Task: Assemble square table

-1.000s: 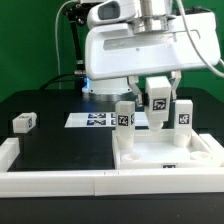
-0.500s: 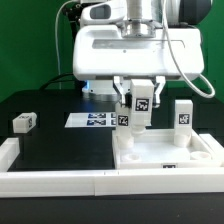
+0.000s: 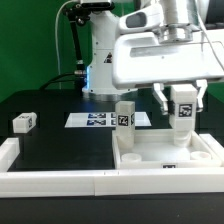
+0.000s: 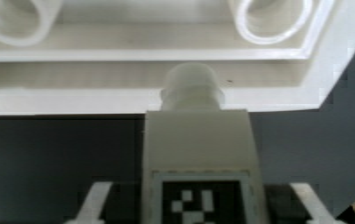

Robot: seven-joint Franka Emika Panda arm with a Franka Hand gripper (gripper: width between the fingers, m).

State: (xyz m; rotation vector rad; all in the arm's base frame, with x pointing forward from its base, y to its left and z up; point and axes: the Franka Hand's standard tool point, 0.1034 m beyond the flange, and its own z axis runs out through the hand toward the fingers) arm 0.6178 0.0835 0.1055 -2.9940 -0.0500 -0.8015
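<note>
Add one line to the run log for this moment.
gripper: shut on white tagged block leg | position: over white square plastic panel | second leg: upright on panel

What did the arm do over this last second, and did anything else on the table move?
The arm swung to the exterior view's right, carrying the held leg in its jaws over the white panel, now covering where another leg stood upright. Nothing was let go. The upright leg, the loose leg and the marker board stayed put.
</note>
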